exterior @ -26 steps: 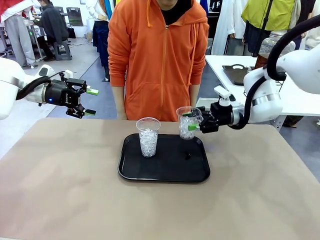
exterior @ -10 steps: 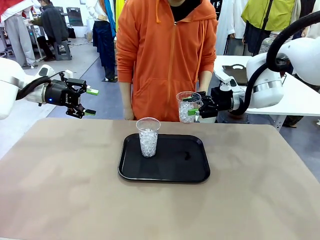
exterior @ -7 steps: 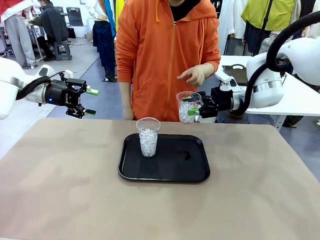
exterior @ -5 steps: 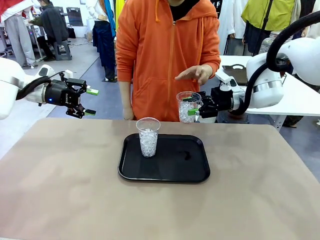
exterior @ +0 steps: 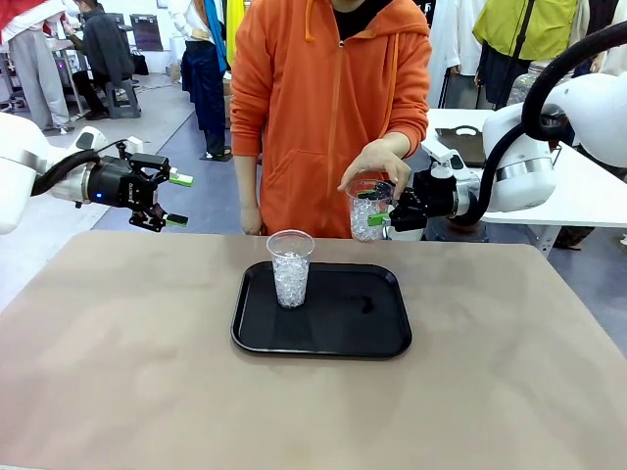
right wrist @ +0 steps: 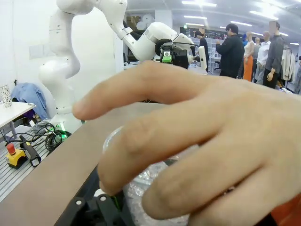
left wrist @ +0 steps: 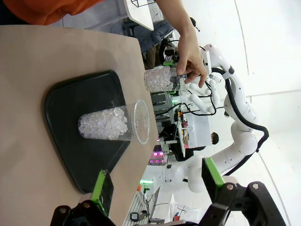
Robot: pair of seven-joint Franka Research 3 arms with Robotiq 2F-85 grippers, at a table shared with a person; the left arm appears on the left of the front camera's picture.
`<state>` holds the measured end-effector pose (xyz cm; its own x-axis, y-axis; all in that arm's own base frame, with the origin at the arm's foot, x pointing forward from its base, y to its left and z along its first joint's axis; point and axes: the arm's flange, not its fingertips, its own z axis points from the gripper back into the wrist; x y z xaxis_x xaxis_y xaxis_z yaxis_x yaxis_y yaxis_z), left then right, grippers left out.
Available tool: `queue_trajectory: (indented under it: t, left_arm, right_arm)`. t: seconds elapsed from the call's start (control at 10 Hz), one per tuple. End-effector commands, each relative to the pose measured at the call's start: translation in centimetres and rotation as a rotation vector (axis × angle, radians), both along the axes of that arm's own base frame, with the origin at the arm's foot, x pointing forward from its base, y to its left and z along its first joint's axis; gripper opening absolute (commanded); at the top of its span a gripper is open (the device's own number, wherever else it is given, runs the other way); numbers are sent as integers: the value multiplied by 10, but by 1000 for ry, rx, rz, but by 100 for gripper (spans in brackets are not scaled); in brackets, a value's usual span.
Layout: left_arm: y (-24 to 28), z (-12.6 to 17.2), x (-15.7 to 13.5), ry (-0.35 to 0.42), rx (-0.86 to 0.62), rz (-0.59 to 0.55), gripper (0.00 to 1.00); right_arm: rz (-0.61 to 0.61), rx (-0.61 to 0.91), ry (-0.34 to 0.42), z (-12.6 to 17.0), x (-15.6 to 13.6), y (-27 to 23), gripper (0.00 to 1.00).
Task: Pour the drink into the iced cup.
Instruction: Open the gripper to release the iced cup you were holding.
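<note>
Down onto the clear plastic cup of ice (exterior: 361, 227) came the person's hand (exterior: 372, 166); my right hand (exterior: 375, 208) grips this cup beyond the black plastic tray (exterior: 382, 338), probably for handover; my left hand (exterior: 178, 200) is open.

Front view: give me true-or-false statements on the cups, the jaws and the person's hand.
An iced cup stands upright on the black tray. True.
The right jaws are open and empty. False: they are shut on a second iced cup, held off the tray.
The person's hand is on top of the held cup. True.
The left jaws grip the tray cup. False: they stand open, away to the left.
The tray cup holds amber drink. False: only ice cubes show in it.
</note>
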<state>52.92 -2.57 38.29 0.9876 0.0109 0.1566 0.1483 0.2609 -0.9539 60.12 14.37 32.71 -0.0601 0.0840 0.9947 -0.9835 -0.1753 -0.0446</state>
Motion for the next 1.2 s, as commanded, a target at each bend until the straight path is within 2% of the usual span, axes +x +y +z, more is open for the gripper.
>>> queue_trajectory:
  t: [0.0,1.1]
  left_arm:
    - [1,1,0,-4,-9,0,100]
    - [1,1,0,-4,-9,0,100]
  right_arm:
    - [0,5,-12,3,-2,1,82]
    - [0,5,-12,3,-2,1,82]
